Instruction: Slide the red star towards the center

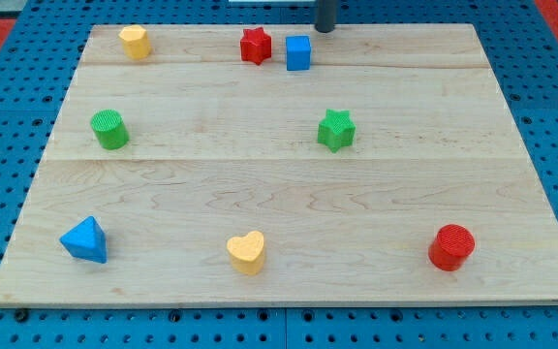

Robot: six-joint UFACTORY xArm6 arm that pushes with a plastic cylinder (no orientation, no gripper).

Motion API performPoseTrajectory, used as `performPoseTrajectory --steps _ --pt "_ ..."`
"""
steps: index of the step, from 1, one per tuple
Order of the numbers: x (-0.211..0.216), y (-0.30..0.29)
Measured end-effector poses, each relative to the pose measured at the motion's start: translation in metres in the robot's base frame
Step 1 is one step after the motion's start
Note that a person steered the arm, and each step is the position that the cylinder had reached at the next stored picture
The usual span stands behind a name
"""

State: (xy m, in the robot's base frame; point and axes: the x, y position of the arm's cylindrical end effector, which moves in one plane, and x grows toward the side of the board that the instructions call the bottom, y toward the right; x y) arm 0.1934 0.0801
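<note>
Red star [255,45] sits near the view's top edge of the pale wooden surface [260,194], a little left of the midline; blue cube [298,52] just beside it on the view's right, a narrow gap between them, not clearly touching; my tip [325,29] at the surface's top edge, just up and right of the blue cube, apart from both blocks; end effector is a plain rod, no jaws to spread or pinch, nothing held. Elsewhere: yellow block [135,42] top left, green cylinder [109,129] at left, green star [336,130] right of centre, blue triangle [85,240], yellow heart [247,252] and red cylinder [451,246] along the bottom. Judgement: push not yet begun; tip is on the wrong side of the cube; best to skirt along the top edge, pass above the cube, settle behind the star on its top side, then press toward the view's bottom, slightly rightward; contact the star centrally, since its points may make it spin off line; path to centre looks unobstructed; stop short of the green star.
</note>
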Motion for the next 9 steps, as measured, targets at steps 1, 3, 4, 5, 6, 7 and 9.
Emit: performPoseTrajectory --steps 1,3,4,5,6,7,9 --pt "-0.001 0.012" --pt "-0.001 0.016" --pt "-0.001 -0.003" --pt "0.000 0.010" --pt "0.006 0.075" --pt "0.006 0.068" --pt "0.003 -0.005"
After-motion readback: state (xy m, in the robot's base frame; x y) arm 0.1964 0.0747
